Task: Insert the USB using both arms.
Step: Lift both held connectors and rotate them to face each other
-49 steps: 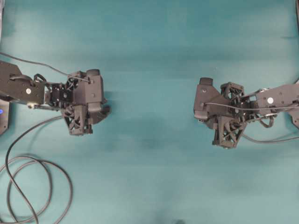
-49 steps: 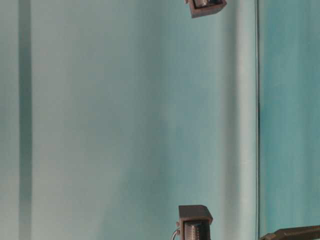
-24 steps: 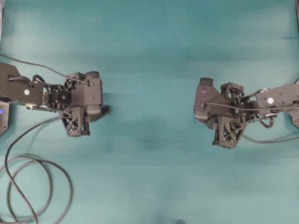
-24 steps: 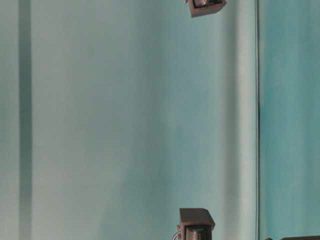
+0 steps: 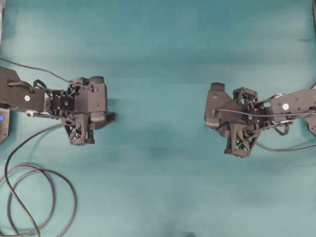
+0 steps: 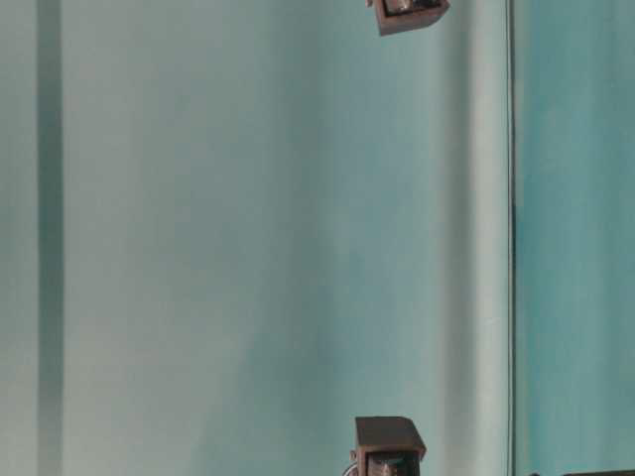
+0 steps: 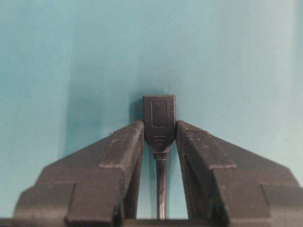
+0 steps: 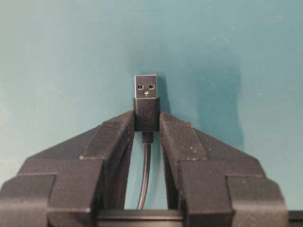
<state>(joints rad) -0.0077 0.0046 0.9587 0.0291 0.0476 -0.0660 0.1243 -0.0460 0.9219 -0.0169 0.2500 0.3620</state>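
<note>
Two grippers each pinch a connector over the teal table (image 5: 158, 59). In the right wrist view the right gripper (image 8: 147, 124) clamps the USB (image 8: 146, 101) by its dark body; the metal tip points to 12 o'clock, and a faint trident logo marks the housing. The left gripper (image 7: 159, 135) squeezes the socket end (image 7: 159, 120), embossed with a rectangle outline; no writing is legible. Overhead, both connectors are mostly hidden beneath the wrist cameras, and a looped cable (image 5: 29, 192) at 8 o'clock runs off-frame. The table-level view shows only cropped camera housings.
</note>
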